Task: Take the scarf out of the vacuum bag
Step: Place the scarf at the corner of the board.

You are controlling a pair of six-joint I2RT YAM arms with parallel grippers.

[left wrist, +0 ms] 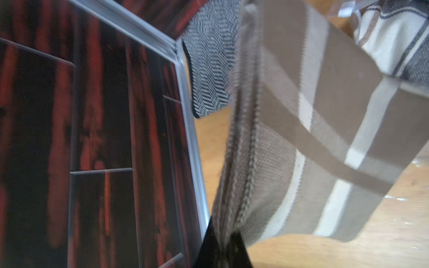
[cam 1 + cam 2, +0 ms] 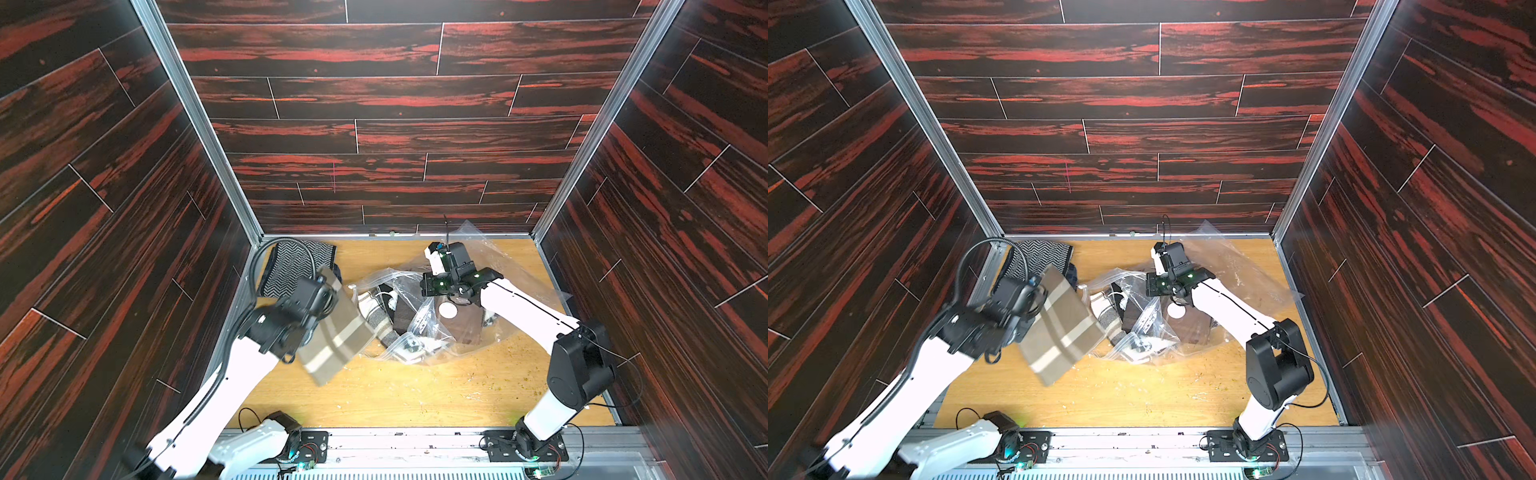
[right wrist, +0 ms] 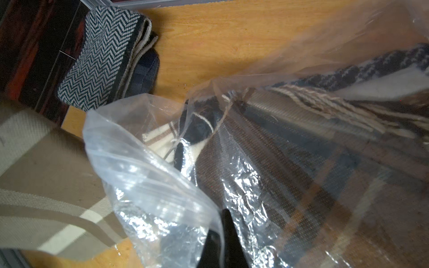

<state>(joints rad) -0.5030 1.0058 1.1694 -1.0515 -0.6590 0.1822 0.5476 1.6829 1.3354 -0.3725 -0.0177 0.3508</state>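
Note:
A folded taupe scarf (image 2: 336, 332) (image 2: 1059, 328) with cream stripes hangs tilted above the table, left of the vacuum bag's mouth and outside it. My left gripper (image 1: 224, 234) is shut on the scarf's (image 1: 325, 116) folded edge. The vacuum bag (image 2: 519, 266) (image 3: 151, 174) is clear and crinkly and lies at mid-right, its round white valve (image 2: 448, 310) (image 2: 1176, 311) facing up. My right gripper (image 3: 220, 222) is shut on the bag's plastic near the zip edge and holds the mouth up. More scarves lie inside the bag: a cream striped one (image 2: 368, 305) and a dark brown plaid one (image 2: 461, 328).
A black-and-white herringbone scarf (image 2: 291, 266) (image 3: 99, 62) lies folded in the back left corner on a dark blue cloth (image 3: 146, 74). Dark wood-look walls (image 2: 124, 249) close in on three sides. Small crumbs (image 2: 490, 378) dot the wooden table (image 2: 395, 390) at front right.

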